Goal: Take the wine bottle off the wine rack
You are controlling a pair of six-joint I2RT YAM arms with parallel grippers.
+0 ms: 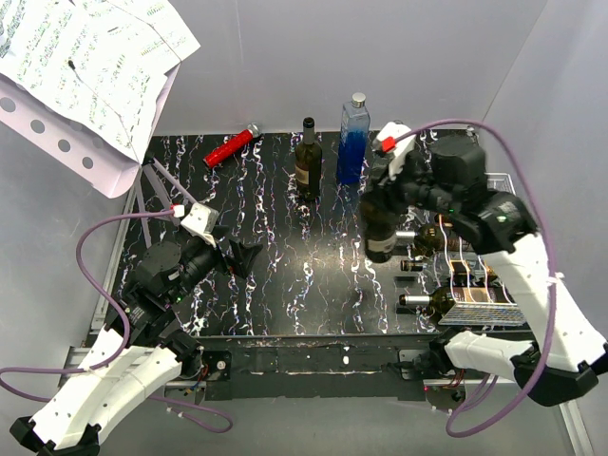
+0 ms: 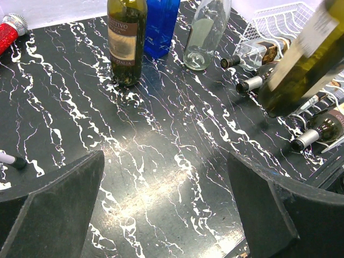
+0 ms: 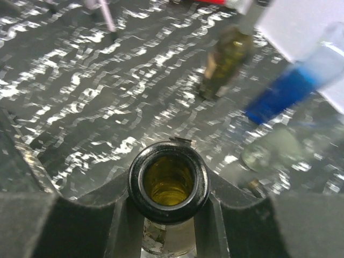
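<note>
While the right gripper (image 3: 168,215) pinches the wine bottle (image 1: 380,231) by its neck beside the wine rack (image 2: 277,21), it should be lowered steadily, upright, onto the tabletop (image 1: 285,275); the left gripper (image 2: 166,209) is spread, empty.

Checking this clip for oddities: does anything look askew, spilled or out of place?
The green wine bottle shut in the right gripper is tilted beside the wine rack, its mouth open with no cork; no spill shows. A red microphone lies on its side at the back left of the tabletop.

Bright overhead glare on the tabletop (image 2: 134,199); right wrist view blurred.
</note>
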